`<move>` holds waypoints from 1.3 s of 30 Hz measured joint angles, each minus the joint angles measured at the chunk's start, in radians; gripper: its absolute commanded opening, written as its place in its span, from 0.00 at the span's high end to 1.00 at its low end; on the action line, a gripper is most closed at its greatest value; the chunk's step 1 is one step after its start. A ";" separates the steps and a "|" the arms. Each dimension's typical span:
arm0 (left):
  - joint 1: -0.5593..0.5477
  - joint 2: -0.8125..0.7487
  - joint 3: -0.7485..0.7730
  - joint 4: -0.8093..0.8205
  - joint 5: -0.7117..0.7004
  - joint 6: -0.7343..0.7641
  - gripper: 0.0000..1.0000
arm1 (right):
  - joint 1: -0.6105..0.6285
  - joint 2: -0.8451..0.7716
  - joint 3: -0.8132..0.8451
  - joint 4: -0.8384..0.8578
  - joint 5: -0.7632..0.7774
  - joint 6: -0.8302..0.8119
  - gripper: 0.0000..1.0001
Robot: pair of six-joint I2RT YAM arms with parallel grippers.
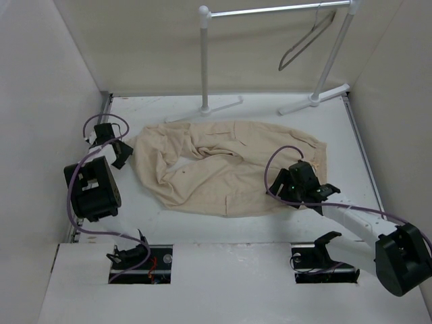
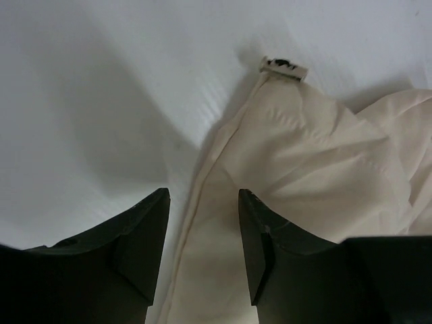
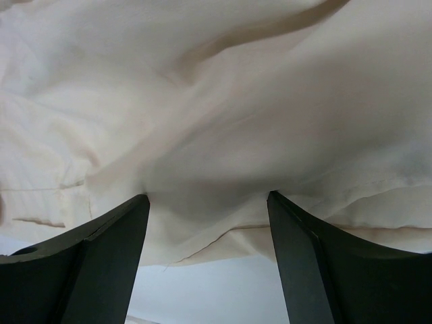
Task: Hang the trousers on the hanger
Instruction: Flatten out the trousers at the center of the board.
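Note:
The beige trousers (image 1: 223, 169) lie crumpled in a curve on the white table. The grey wire hanger (image 1: 307, 42) hangs from the rack bar at the back right, far from both grippers. My left gripper (image 1: 123, 155) is open at the trousers' left edge; in the left wrist view its jaws (image 2: 202, 202) straddle the cloth's hem (image 2: 317, 162), with a small label (image 2: 283, 66) beyond. My right gripper (image 1: 282, 181) is open at the trousers' right near edge; in the right wrist view its jaws (image 3: 209, 199) stand on either side of a cloth fold (image 3: 202, 101).
The white tubular rack (image 1: 204, 61) stands at the back, its feet on the table (image 1: 270, 108). Walls close in the left, right and back. Two cut-outs with black parts sit in the near ledge (image 1: 223, 270).

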 measured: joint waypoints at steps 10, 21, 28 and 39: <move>-0.047 0.194 0.190 -0.006 -0.047 0.032 0.98 | 0.000 -0.032 0.000 0.000 0.000 0.020 0.24; -0.055 -0.096 0.014 -0.079 -0.193 0.026 1.00 | -0.040 0.051 0.027 0.003 0.024 0.024 0.26; -0.047 -0.639 -0.187 -0.171 -0.293 -0.032 0.99 | -0.072 0.082 0.027 0.015 0.029 0.027 0.27; 0.124 -0.835 -0.458 -0.512 -0.331 -0.160 0.57 | -0.080 0.085 0.027 0.024 0.030 0.031 0.24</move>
